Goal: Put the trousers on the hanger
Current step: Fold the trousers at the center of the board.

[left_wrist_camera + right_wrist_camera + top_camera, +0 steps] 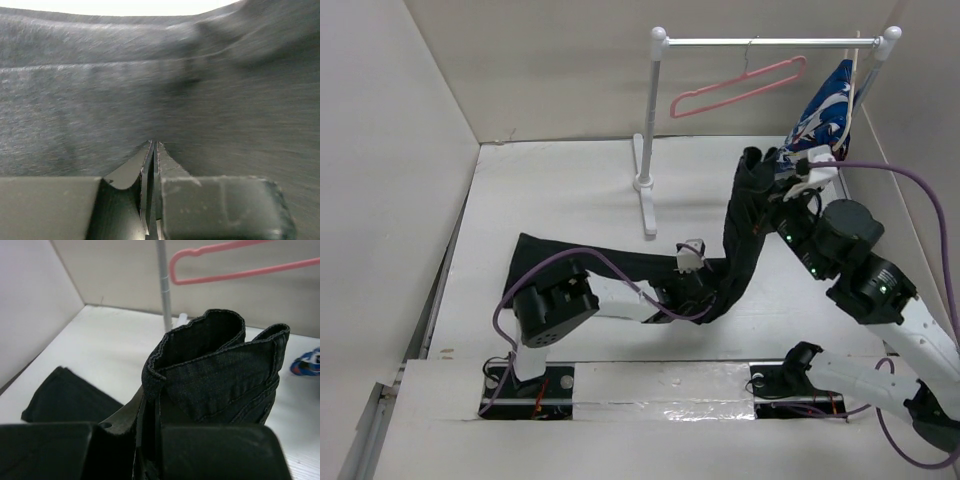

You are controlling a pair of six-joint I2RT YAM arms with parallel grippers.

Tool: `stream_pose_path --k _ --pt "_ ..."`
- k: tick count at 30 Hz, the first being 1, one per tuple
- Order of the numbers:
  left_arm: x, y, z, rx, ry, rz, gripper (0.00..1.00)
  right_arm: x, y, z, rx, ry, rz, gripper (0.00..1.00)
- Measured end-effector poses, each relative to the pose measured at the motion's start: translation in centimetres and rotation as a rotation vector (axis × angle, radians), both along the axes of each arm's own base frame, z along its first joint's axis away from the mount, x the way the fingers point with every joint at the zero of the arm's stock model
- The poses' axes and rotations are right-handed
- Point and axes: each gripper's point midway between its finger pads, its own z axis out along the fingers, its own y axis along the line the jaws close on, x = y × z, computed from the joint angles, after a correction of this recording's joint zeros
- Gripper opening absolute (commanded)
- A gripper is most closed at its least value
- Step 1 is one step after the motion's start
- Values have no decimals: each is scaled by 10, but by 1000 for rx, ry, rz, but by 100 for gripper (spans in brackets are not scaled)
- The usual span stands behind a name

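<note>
The black trousers (620,265) lie with one end flat on the table at the left, then bend and rise to the right. My right gripper (775,195) is shut on their upper end and holds it up; the folded hem (215,360) stands above the closed jaws (150,395). My left gripper (692,272) sits at the bend of the trousers, jaws closed, its tips (154,145) pressed into the dark cloth (160,85) that fills its view. The pink hanger (740,88) hangs empty on the rail, above and behind the raised end; it also shows in the right wrist view (240,265).
The white-and-silver rail stand (648,150) stands at the back middle, its bar running right. A blue-white-red patterned garment (828,112) hangs at the rail's right end, close to my right wrist. White walls enclose the table on the left, back and right.
</note>
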Motion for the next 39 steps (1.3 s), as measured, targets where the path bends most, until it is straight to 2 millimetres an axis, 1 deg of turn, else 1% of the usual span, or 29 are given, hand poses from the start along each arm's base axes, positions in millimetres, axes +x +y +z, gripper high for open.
stream_pose_path --k 1,3,4,6,8,9,11,12,13,14,16,17,18,21,22,23,24,26,27,28,29,30,31,32,34,35,36,38,39 --pt "-1 -2 4 -2 -5 -4 17 1 8 -4 -14 10 20 0" --pt "-1 7 14 15 -22 -1 27 3 25 -11 -35 27 54 0" --pt "0 15 24 13 -33 8 35 6 34 -15 -50 37 70 0" --pt "4 45 49 12 -61 48 36 12 48 -22 -76 59 94 0" --pt "14 83 89 -34 -101 113 36 18 62 -23 -87 68 120 0" --pt "24 106 116 -79 -135 164 36 23 71 -22 -92 72 130 0" --pt "41 157 174 -181 -215 275 36 30 88 -18 -97 75 157 0" --pt "47 181 199 -227 -257 324 36 33 98 -15 -96 73 169 0" --pt "51 212 229 -280 -313 383 39 36 108 -13 -99 72 180 0" --pt "51 239 251 -312 -361 433 40 39 120 -10 -96 68 195 0" --pt "43 286 283 -345 -440 511 41 42 145 -9 -93 64 227 0" --pt "35 306 298 -353 -476 543 42 44 159 -12 -97 67 246 0" --pt "27 321 314 -361 -507 561 42 45 176 -13 -99 68 267 0" --pt "7 347 350 -382 -570 584 42 48 236 -28 -115 82 335 0" --pt "2 352 358 -383 -581 587 42 47 260 -36 -118 87 362 0" --pt "-1 357 361 -378 -587 593 42 45 284 -47 -128 97 390 2" --pt "-4 361 361 -370 -588 603 42 42 311 -62 -144 112 422 26" --pt "-8 368 354 -340 -578 617 44 32 361 -92 -157 142 489 58" --pt "-10 372 349 -323 -572 626 45 26 385 -110 -168 159 516 94" --pt "-12 375 346 -310 -567 634 48 18 407 -131 -181 181 539 100" --pt "-14 387 338 -253 -565 674 49 11 420 -153 -196 208 541 100" --pt "-17 396 332 -227 -558 701 50 4 425 -174 -224 232 551 99" --pt "-19 397 331 -227 -556 701 51 -1 426 -185 -238 250 563 98" --pt "-21 397 330 -234 -556 698 51 -12 418 -217 -297 293 568 98" --pt "-22 400 328 -238 -558 708 52 -29 393 -249 -351 343 580 94" --pt "-22 399 325 -241 -556 706 52 -37 371 -259 -369 369 577 92" --pt "-22 398 320 -244 -552 700 52 -42 345 -265 -391 390 565 76" --pt "-18 394 305 -231 -539 697 52 -43 292 -260 -361 398 514 34" --pt "-14 389 296 -225 -527 685 52 -38 261 -252 -330 397 467 2"
